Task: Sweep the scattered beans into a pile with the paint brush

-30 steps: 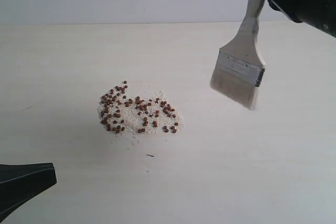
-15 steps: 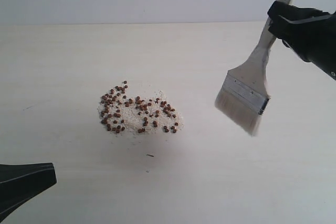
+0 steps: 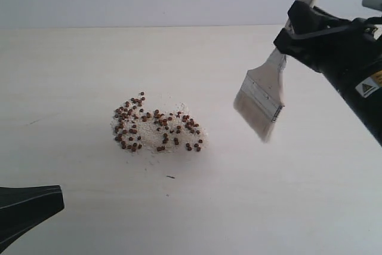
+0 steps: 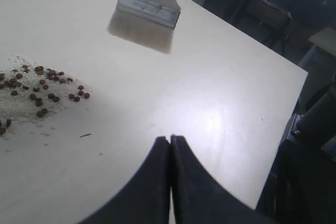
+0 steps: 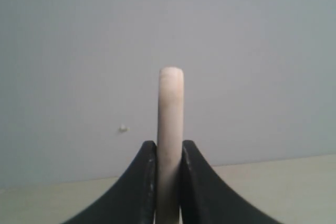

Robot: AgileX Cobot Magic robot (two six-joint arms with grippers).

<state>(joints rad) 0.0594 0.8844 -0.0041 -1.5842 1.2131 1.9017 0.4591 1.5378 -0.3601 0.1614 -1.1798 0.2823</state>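
Right claw [image 5: 169, 153] clamped on brush [image 3: 261, 95] handle, the proper hold; left claw [image 4: 170, 140] shut, empty; brush judged light, bristles soft, beans [image 3: 156, 125] prone to roll.

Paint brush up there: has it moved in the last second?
Yes. The paint brush has dropped lower and swung left, closer to the pile.

Warning-triangle sticker [image 3: 368, 85] on right arm [image 3: 349, 58], wording illegible

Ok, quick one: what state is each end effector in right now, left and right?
Left end effector: closed, holding nothing.
Right end effector: closed on the wide flat paint brush with cream wooden handle and white bristles.
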